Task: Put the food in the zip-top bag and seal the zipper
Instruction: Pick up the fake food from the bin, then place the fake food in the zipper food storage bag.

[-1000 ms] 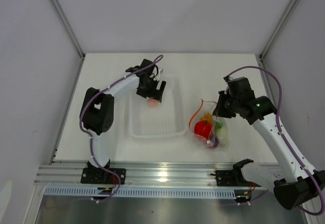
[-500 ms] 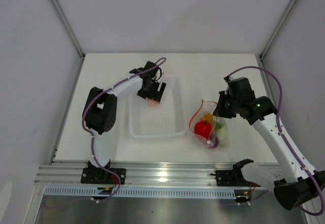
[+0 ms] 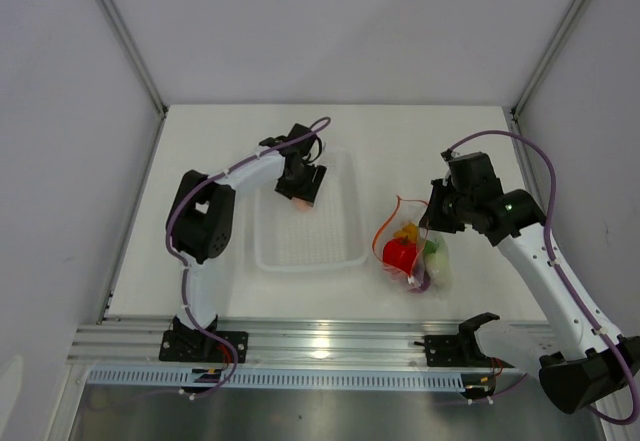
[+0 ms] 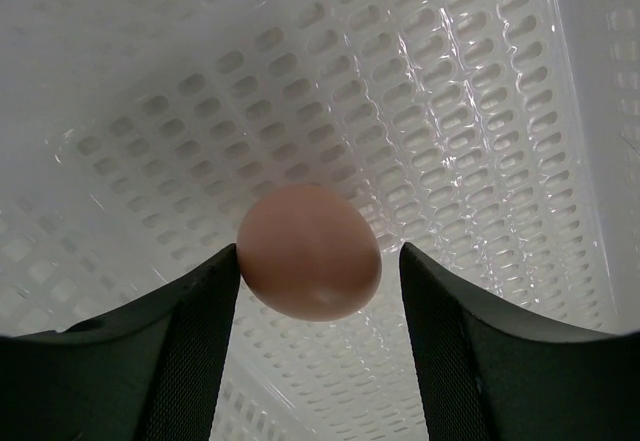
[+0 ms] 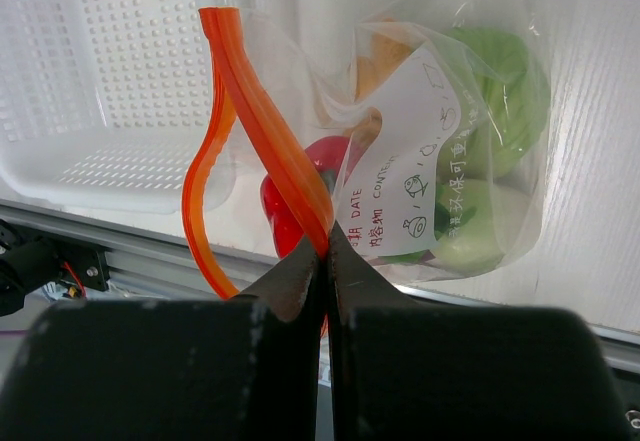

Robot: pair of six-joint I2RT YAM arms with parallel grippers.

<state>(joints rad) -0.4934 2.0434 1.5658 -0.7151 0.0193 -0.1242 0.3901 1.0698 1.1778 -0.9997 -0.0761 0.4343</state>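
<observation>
A pink round piece (image 4: 310,251) lies on the floor of the clear perforated tray (image 4: 450,111). My left gripper (image 4: 318,256) is open around it: the left finger touches it and the right finger stands a little off. In the top view the gripper (image 3: 301,197) is low in the tray's far part (image 3: 305,262). My right gripper (image 5: 325,241) is shut on the orange-red zipper (image 5: 255,81) of the zip-top bag (image 5: 480,161) and holds the mouth open. Inside lie the red bell pepper (image 5: 345,156), green cabbage (image 5: 500,71) and an orange-yellow piece (image 5: 375,71).
The bag (image 3: 420,256) lies on the table just right of the tray, with my right gripper (image 3: 432,223) at its far edge. A metal rail (image 3: 320,341) runs along the near table edge. Grey walls stand on the left, the right and behind.
My left arm's elbow has shifted a little to the right while its gripper stays over the pink piece in the tray. My right arm and the bag have not moved.
</observation>
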